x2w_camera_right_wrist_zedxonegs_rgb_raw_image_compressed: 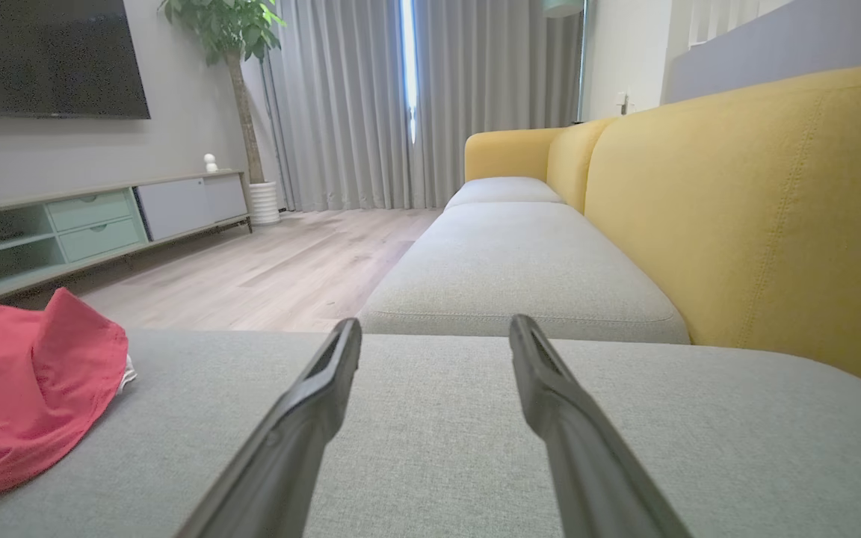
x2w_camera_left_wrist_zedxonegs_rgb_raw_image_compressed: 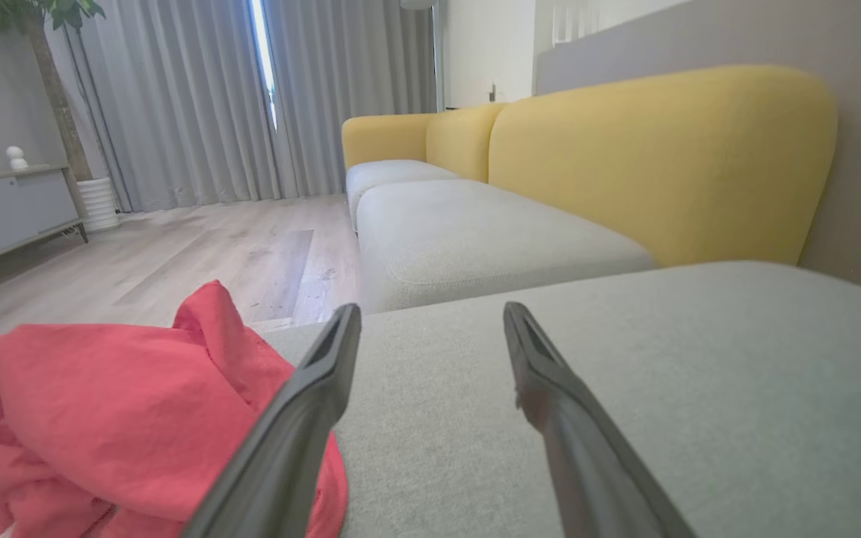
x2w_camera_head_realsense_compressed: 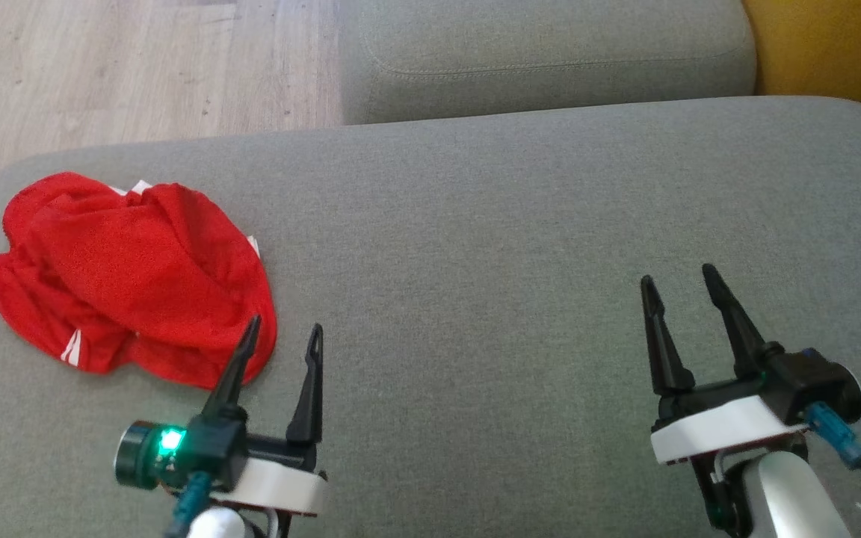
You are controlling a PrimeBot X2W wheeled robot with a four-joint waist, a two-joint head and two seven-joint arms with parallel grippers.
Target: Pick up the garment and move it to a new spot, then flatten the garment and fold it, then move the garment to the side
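Head view: red garment (x2w_camera_head_realsense_compressed: 124, 276) crumpled at the cushion (x2w_camera_head_realsense_compressed: 475, 261) left edge, likely soft and light; pinch a raised fold; left gripper (x2w_camera_head_realsense_compressed: 285, 327) and right gripper (x2w_camera_head_realsense_compressed: 679, 276) spread wide, empty

Red garment (x2w_camera_head_realsense_compressed: 128, 280) with white stripes, grey cushion (x2w_camera_head_realsense_compressed: 520, 246), yellow sofa back (x2w_camera_left_wrist_zedxonegs_rgb_raw_image_compressed: 655, 157)

head view steeply down on grey cushion (x2w_camera_head_realsense_compressed: 475, 224), wrist views low along it, toward curtains (x2w_camera_left_wrist_zedxonegs_rgb_raw_image_compressed: 199, 97)
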